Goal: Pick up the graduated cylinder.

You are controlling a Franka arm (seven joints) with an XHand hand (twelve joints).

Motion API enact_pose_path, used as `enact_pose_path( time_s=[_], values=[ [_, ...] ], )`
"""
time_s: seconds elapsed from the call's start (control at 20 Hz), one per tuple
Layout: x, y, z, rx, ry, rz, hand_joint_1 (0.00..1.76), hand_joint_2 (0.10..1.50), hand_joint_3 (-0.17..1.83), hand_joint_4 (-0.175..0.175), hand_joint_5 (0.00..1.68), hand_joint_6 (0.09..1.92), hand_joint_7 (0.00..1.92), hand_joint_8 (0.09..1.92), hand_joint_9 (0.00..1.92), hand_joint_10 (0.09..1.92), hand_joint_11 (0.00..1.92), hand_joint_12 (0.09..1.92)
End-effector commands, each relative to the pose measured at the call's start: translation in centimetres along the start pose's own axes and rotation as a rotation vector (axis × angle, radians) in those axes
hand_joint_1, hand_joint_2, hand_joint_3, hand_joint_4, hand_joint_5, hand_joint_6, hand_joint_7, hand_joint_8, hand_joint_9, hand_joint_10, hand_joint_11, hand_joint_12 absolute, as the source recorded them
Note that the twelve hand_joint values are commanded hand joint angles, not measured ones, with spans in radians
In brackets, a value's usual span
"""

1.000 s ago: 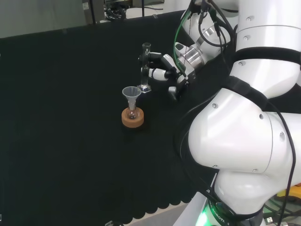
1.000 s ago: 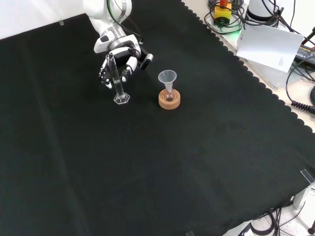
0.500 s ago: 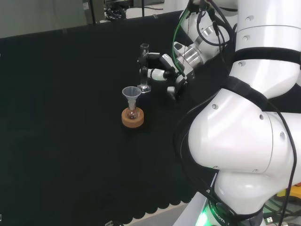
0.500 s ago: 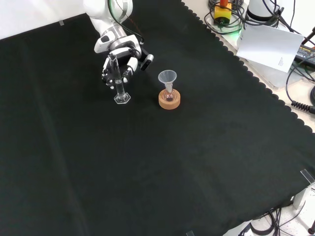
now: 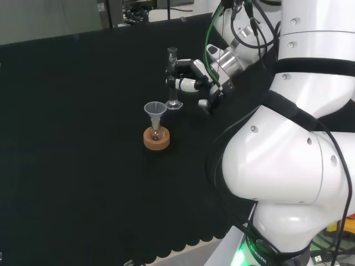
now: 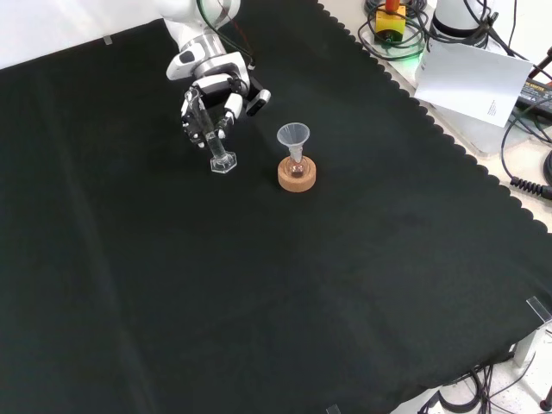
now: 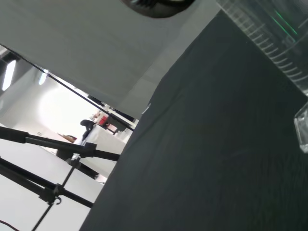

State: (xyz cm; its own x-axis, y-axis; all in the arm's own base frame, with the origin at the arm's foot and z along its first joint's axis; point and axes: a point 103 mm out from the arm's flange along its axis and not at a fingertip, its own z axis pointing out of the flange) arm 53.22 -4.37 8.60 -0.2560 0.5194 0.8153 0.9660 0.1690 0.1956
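1. Hand (image 6: 211, 99) curled round cylinder (image 6: 213, 138), thumb on one side and fingers on the other, so as to pinch the narrow tube at mid-height.
2. Grip set well above the base, probably to keep the fingertips off the cloth (image 6: 259, 285) and steady the tall tube against tipping.
3. Cylinder tilted a little in the front view, base (image 6: 222, 163) swung toward the funnel; seems just off the cloth, though contact hard to judge.
4. Seen close in the wrist view: clear tube with printed graduations (image 7: 269, 36).
5. Funnel (image 6: 293, 138) in a small flask on a cork stand (image 6: 297, 175), to the right of the cylinder in the front view, near but apart; likely left clear so the lift meets nothing.
6. Judged step: grasp made, lift beginning; main risk a slip of smooth glass between the fingers.
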Motion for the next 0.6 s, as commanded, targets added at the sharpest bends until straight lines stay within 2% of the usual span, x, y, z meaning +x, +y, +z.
enact_pose_path(
  time_s=[0.05, 0.35, 0.6],
  values=[
    [1.3, -0.2, -2.4, 0.027, -0.116, -0.029, 1.27, 1.07, 0.0, -0.175, 1.06, 0.87, 1.09, 0.86, 1.43, 0.09, 1.13, 0.87],
    [3.6, -1.4, -5.1, 0.054, -0.208, -0.053, 1.28, 1.07, 0.0, -0.175, 1.07, 0.84, 1.1, 0.84, 1.45, 0.09, 1.13, 0.87],
    [6.3, -3.9, -6.2, 0.076, -0.303, -0.045, 1.28, 1.06, 0.0, -0.175, 1.07, 0.84, 1.11, 0.83, 1.45, 0.09, 1.14, 0.86]
  ],
)
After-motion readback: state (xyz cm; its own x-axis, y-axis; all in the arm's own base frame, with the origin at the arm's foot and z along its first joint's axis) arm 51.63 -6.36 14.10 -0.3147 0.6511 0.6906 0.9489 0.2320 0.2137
